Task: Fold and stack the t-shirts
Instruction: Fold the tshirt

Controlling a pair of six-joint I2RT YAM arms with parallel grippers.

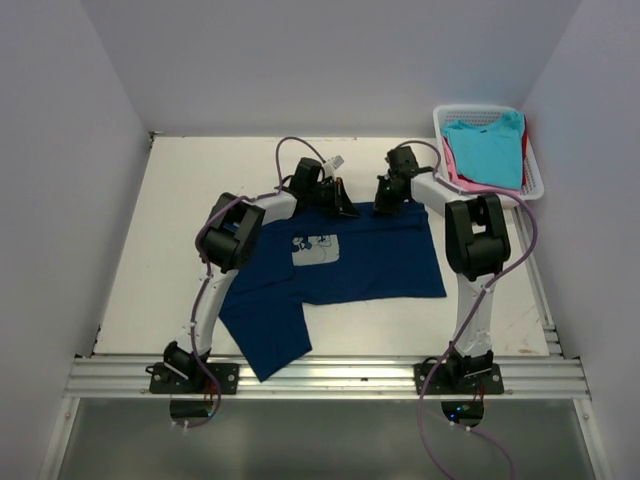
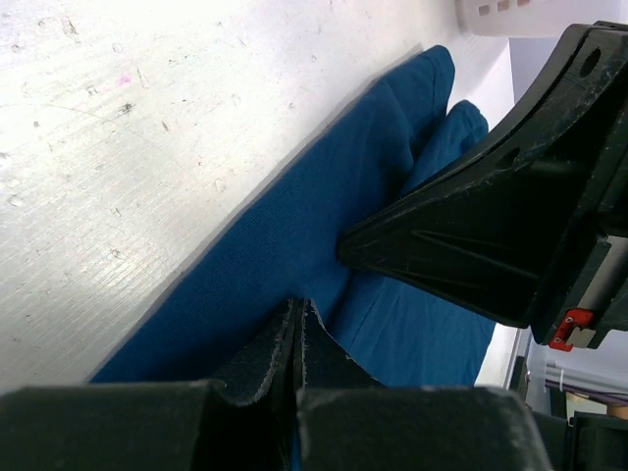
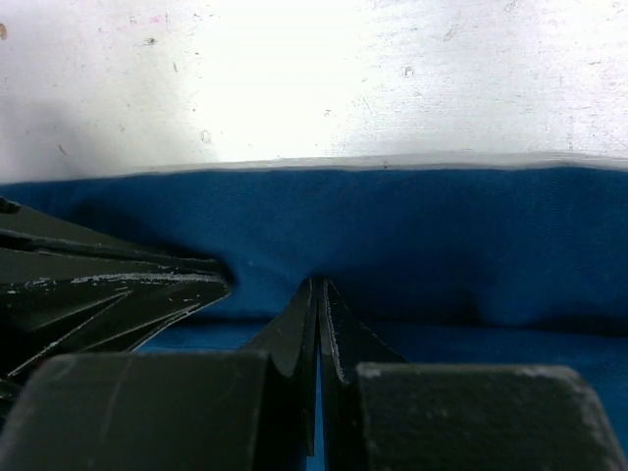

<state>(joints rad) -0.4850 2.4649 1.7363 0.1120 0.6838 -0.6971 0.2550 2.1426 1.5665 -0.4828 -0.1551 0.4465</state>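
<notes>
1. One navy t-shirt [image 1: 370,265] lies flat on the table [image 1: 150,220]. Its pale print [image 1: 315,250] faces up, just nearer than the left gripper.
2. The shirt's main panel has its long axis side to side, along the straight far edge where both grippers sit. From there the cloth spreads toward the near side. One flap angles away, near and to the left of the left gripper.
3. There are two grippers. The left gripper [image 1: 345,205] is fully closed and its tips pinch the far edge of the navy t-shirt.
4. The right gripper [image 1: 383,203] is just beside the left one. It is also fully closed on the same edge, and the cloth puckers around its tips.
5. One white basket [image 1: 537,185] stands beyond and to the right of the right gripper, well apart from it. It holds a turquoise t-shirt [image 1: 490,150] on top. Edges of a pink t-shirt [image 1: 452,160] and a red t-shirt [image 1: 524,138] show beneath.
</notes>
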